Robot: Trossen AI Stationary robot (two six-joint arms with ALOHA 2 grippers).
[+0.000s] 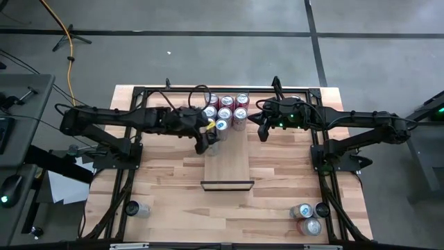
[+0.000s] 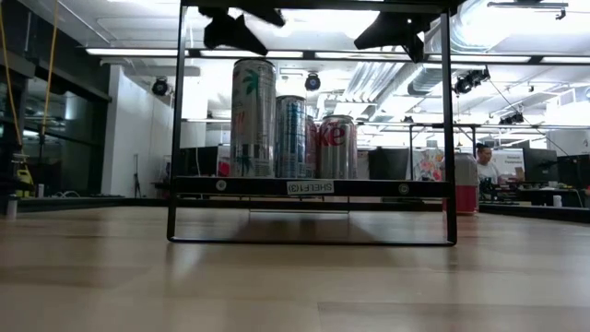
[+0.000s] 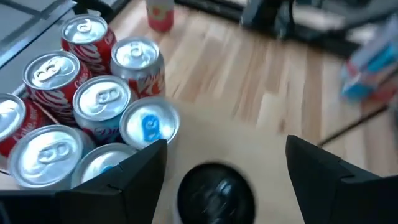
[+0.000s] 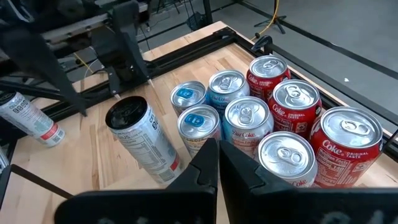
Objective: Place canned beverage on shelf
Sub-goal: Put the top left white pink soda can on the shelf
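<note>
Upright on the shelf, a tall slim can with a dark top stands at the near edge of a tight cluster of cans, its long axis vertical and its printed white side facing the right wrist camera. Directly above it hangs the left gripper, fingers spread wide on either side of the dark round lid and not gripping it; the can sits squarely between them, though the gripper itself is tilted away from that axis. That arm is plainly the nearer. Just across the cluster, the right gripper waits with its fingers pressed together, empty. Smooth, pale wood makes up the narrow shelf, which ends in a dark strip and rests in a thin black metal frame on a striped butcher-block table. Shiny aluminium lids top the red and silver-blue cans packed behind.
</note>
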